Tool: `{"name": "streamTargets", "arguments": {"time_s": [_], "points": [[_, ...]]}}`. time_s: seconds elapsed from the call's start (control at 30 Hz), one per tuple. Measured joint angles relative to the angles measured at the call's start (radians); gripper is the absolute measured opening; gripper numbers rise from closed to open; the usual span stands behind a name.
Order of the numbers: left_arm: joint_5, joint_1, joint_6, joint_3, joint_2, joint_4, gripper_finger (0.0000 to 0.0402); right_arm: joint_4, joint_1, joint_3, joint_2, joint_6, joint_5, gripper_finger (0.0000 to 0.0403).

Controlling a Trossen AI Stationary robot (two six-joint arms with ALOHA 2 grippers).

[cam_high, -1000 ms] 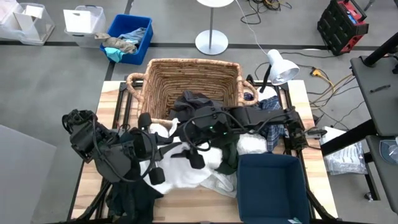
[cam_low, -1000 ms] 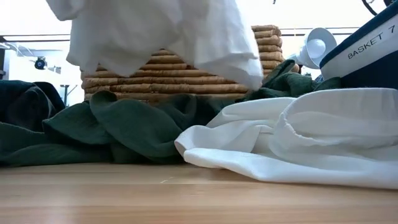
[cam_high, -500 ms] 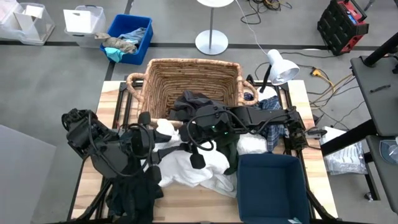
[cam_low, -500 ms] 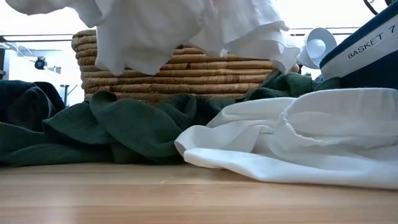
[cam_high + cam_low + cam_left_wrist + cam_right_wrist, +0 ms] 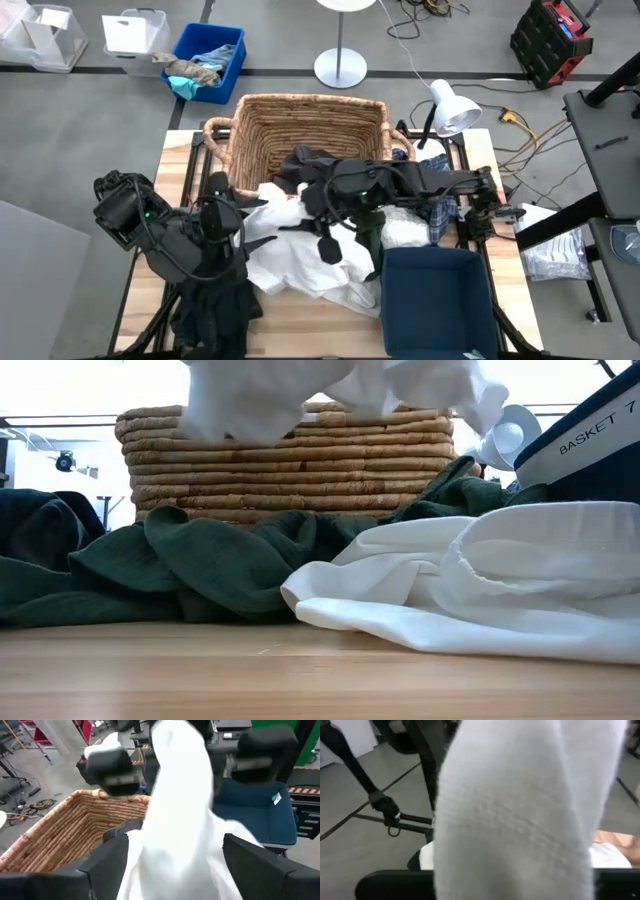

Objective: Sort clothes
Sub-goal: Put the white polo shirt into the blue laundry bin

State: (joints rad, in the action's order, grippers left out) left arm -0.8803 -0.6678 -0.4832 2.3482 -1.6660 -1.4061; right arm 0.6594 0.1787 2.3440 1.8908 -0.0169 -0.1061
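A white garment point(image 5: 290, 262) hangs in the air from my right gripper point(image 5: 308, 203), which is shut on it just before the wicker basket's near rim. In the low view it hangs in front of the basket. My left gripper point(image 5: 230, 238) stands open to the left of it. In the left wrist view the white garment point(image 5: 180, 820) runs up between my wide-apart fingers point(image 5: 107, 857). A dark green garment point(image 5: 200, 560) and another white one point(image 5: 480, 585) lie on the table. A dark garment point(image 5: 310, 160) lies inside the basket, by its near side. My right gripper pinches a bunched upper part of the white garment point(image 5: 515, 820); the cloth fills its wrist view and hides the fingers. The garment hangs below the hold, and its lower part point(image 5: 300, 275) is clear of the pile. Whether the garment touches my left gripper's open fingers, I cannot tell.
The wicker basket point(image 5: 255, 125) stands at the table's far middle and a navy bin point(image 5: 435, 295) marked BASKET 7 at the near right. Plaid cloth point(image 5: 437, 205) lies at the right and a black garment point(image 5: 205, 320) at the near left. A white lamp point(image 5: 450, 108) stands at the far right.
My right gripper has shut on the white garment and my left gripper has opened and let it go, drawing back a little toward the table's left edge. The garment has gone up and toward the right; in the low view it hangs higher before the basket.
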Motion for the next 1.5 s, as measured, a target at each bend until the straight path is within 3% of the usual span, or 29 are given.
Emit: {"name": "streamTargets", "arguments": {"time_s": [0.43,0.73,1.2,1.5], "points": [[-0.112,0.001,0.087,0.007,0.013,0.034,0.0304,0.082,0.003,0.0,-0.164,0.109,0.041,0.0009],[-0.347,0.002,0.165,0.008,0.016,0.054,0.0304,0.193,0.022,0.0,-0.276,0.287,-0.109,0.0009],[-0.506,0.005,0.213,0.008,0.016,0.071,0.0304,0.553,0.133,0.001,-0.359,0.477,-0.232,0.0009],[-0.581,0.009,0.213,0.008,0.025,0.071,0.0304,0.816,0.229,0.001,-0.35,0.689,-0.238,0.0009]]}}
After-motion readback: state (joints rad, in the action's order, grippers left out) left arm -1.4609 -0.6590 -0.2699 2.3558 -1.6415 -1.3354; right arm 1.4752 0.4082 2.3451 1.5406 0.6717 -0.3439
